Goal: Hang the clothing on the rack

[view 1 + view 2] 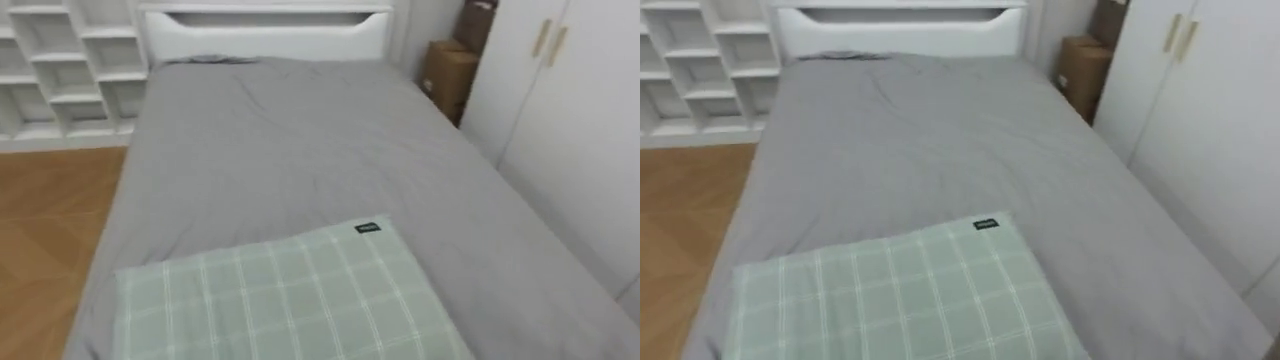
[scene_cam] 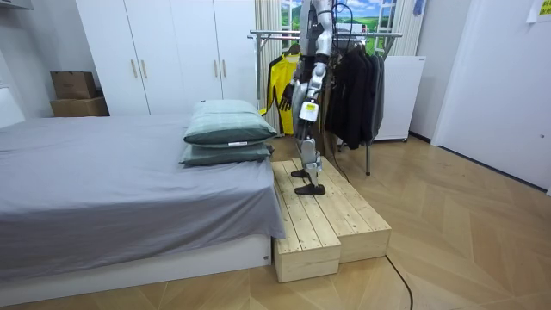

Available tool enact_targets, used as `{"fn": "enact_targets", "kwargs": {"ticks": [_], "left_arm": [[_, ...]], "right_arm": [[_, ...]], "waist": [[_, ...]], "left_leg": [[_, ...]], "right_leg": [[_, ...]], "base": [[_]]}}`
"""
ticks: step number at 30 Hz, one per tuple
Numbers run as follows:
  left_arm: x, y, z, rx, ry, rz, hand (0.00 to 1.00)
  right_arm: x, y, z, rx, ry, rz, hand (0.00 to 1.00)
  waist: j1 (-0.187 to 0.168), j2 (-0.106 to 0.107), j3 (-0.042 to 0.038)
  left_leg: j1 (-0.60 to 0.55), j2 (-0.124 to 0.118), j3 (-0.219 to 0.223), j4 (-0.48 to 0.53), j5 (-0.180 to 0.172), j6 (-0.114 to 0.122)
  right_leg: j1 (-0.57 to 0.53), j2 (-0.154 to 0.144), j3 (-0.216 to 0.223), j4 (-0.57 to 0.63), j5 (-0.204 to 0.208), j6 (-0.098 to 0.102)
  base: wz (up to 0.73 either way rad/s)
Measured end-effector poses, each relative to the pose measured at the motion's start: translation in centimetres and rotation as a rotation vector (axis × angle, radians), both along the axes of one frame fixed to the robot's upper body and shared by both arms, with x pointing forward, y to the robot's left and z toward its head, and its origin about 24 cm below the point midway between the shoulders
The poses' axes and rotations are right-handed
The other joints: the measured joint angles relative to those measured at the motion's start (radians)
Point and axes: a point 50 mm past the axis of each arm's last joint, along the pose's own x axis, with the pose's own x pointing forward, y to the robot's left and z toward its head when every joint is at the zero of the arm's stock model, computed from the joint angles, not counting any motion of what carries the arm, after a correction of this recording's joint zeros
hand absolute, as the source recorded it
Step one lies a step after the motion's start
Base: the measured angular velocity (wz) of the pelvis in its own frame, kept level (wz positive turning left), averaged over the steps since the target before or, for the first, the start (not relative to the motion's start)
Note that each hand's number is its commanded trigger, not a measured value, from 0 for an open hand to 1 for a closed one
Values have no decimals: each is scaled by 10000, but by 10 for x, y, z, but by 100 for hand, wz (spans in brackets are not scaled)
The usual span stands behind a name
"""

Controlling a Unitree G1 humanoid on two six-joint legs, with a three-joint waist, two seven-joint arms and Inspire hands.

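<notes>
In the room view a clothes rack (image 2: 284, 34) stands behind me, with dark garments (image 2: 357, 82) and a yellow garment (image 2: 280, 86) on its rail. I stand on a wooden platform (image 2: 323, 220) at the end of the bed, facing the bed. My left hand (image 2: 306, 112) hangs at my side, level with the stacked pillows. The eye views look down the grey bed (image 1: 300, 150), with a green checked pillow (image 1: 290, 300) nearest to me.
The bed has a white headboard (image 1: 265, 35), with white cube shelves (image 1: 65, 65) to its left. White wardrobe doors (image 1: 570, 110) and cardboard boxes (image 1: 448, 75) line the right side. Wood floor (image 1: 50, 210) runs along the bed's left.
</notes>
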Motion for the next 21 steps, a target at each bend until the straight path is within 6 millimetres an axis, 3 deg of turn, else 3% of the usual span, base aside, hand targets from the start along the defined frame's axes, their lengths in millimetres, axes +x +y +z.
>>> {"fn": "enact_targets", "kwargs": {"ticks": [2,4,9,13,16,21], "left_arm": [[-8,0,-1,-20,246,90,0],[-20,-2,-1,-31,555,173,0],[-39,-14,-4,-302,1228,235,0],[-28,-12,-4,-212,1021,167,0],[-9,-10,-3,-123,460,89,0],[16,-7,-1,-28,-218,-67,0]], "right_arm": [[9,1,1,-20,-194,207,0],[14,5,2,53,-322,389,0],[16,14,1,197,-409,897,0],[16,19,-1,272,-403,1072,0],[13,16,-1,225,-379,846,0],[3,8,-2,101,-19,471,0]], "waist": [[51,109,50],[179,148,35],[305,37,53],[267,-127,90],[36,-277,121],[-216,-125,99]], "left_leg": [[-39,-2,-107,-25,11,-16],[30,-13,-107,-127,23,-34],[241,-111,-243,-311,31,-39],[241,-135,-402,-304,30,-38],[178,-146,-534,-263,26,-38],[174,-149,-536,-256,28,-39]], "right_leg": [[130,41,-188,-47,-61,-59],[195,110,-235,-51,-157,-55],[427,50,-387,-74,-287,-13],[489,51,-502,-72,-289,-12],[502,58,-626,-50,-288,-14],[499,57,-629,-35,-286,-16]], "base": [[44],[23],[15],[12],[12],[1]]}}
